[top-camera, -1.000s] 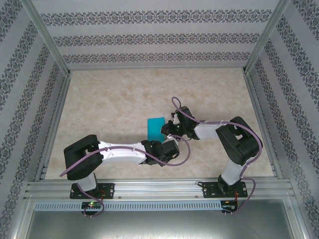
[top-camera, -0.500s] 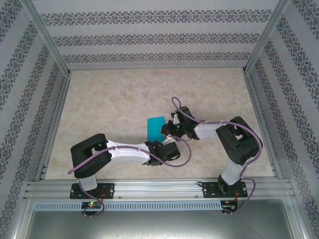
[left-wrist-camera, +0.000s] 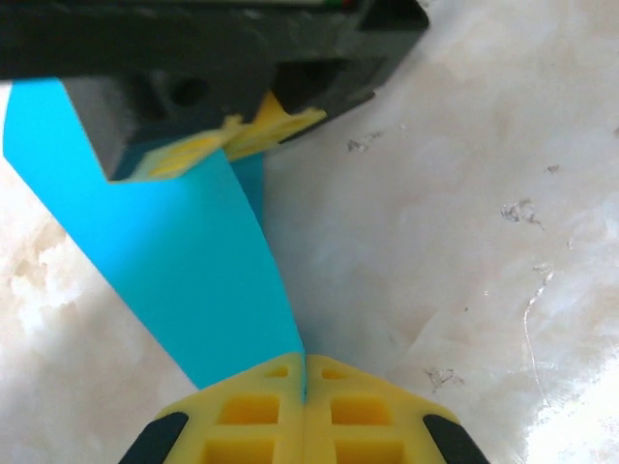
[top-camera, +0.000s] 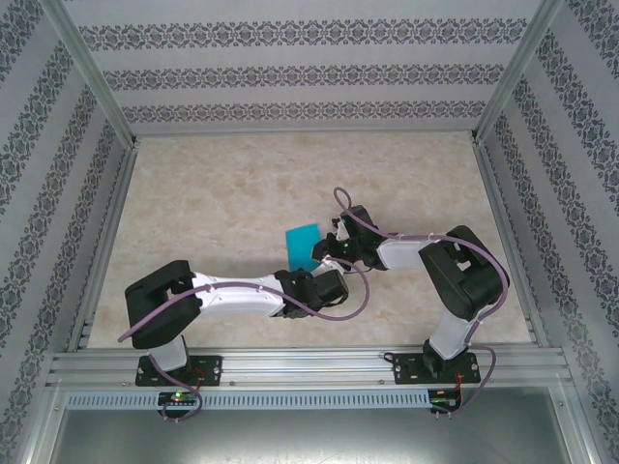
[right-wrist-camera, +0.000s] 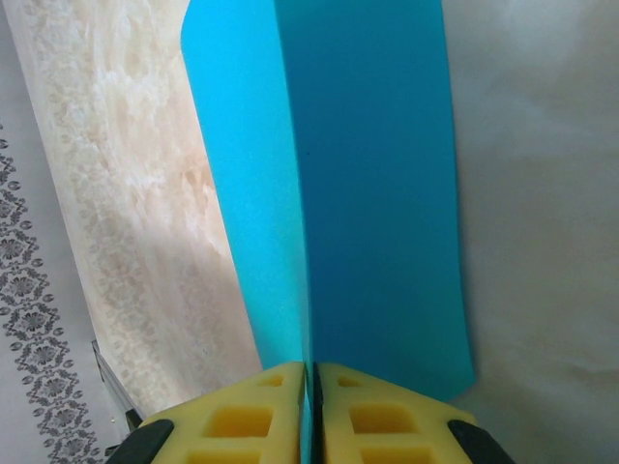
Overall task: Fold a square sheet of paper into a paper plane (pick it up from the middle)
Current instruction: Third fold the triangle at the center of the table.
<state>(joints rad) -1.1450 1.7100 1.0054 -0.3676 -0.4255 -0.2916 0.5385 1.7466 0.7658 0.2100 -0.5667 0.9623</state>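
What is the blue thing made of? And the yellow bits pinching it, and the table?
The blue sheet looks like thin matte paper: it bends softly and has a fold line. The yellow pads look like moulded rubber or plastic with square hollows; I cannot tell which. The table looks like pale marble, maybe only a printed pattern.

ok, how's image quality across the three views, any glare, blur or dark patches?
Top view: even light, sharp, soft shadows under the arms, paper small in frame. Left wrist: table glares white at lower right, the right gripper overhead is nearly black. Right wrist: paper well lit and crisp, table right of it in grey shade.
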